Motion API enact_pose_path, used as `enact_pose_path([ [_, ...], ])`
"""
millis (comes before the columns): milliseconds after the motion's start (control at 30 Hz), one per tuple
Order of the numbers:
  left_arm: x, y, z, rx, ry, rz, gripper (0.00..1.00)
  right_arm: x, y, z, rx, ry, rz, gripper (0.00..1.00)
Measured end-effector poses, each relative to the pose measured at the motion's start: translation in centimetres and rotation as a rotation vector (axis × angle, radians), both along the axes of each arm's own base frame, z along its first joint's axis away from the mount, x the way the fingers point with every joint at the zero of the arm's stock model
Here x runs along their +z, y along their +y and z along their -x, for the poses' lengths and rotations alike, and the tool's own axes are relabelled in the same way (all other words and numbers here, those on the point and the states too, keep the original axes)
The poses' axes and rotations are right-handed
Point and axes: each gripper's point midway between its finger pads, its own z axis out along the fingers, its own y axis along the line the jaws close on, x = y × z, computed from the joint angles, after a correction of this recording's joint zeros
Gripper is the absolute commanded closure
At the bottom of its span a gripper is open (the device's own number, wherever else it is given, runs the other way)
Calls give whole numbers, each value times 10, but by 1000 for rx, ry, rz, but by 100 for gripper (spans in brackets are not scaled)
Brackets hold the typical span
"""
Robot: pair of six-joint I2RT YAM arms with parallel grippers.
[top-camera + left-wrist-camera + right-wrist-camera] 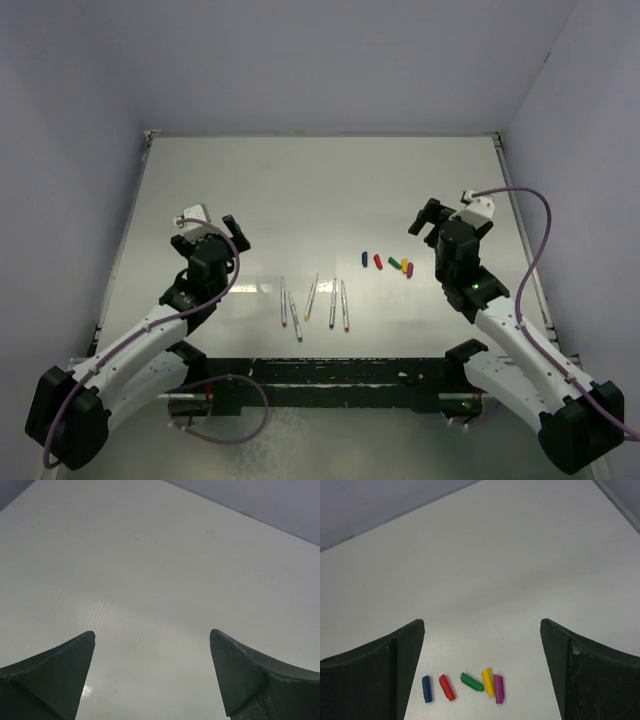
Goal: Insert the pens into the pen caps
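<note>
Five thin silvery pens (312, 298) lie side by side on the white table near its front middle, seen only in the top view. Five stubby caps lie in a row to their right: blue (427, 689), red (447, 687), green (471, 682), yellow (488, 682) and purple (498, 689); the yellow and purple ones touch. The caps also show in the top view (390, 263). My right gripper (482, 621) is open and empty, held above and just right of the caps (423, 222). My left gripper (152, 632) is open and empty over bare table, left of the pens (238, 232).
The white table (320, 190) has raised rims at its left and right sides and grey walls behind and beside it. A black rail (330, 375) with both arm bases runs along the near edge.
</note>
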Motion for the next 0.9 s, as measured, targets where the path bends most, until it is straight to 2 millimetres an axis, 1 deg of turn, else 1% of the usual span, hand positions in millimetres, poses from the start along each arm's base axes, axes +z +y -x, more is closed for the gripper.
enact_pose_path([
  [100, -1, 1, 1, 5, 6, 4, 1, 1, -1, 2, -3, -3, -4, 0],
  [300, -1, 1, 1, 17, 2, 22, 1, 27, -16, 15, -72, -108, -63, 0],
  [433, -3, 1, 1, 16, 8, 21, 1, 31, -21, 17, -92, -122, -66, 0],
  [567, -8, -4, 1, -20, 30, 6, 1, 21, -20, 14, -96, -87, -46, 0],
  [733, -15, -5, 6, -54, 76, -30, 1, -1, -20, 10, -106, -8, -6, 0],
  [833, -12, -10, 7, -87, 112, -51, 1, -10, -21, 10, -121, 27, 12, 0],
  [900, -7, -17, 2, -121, 129, -62, 1, -14, -23, 10, -132, 40, 22, 0],
])
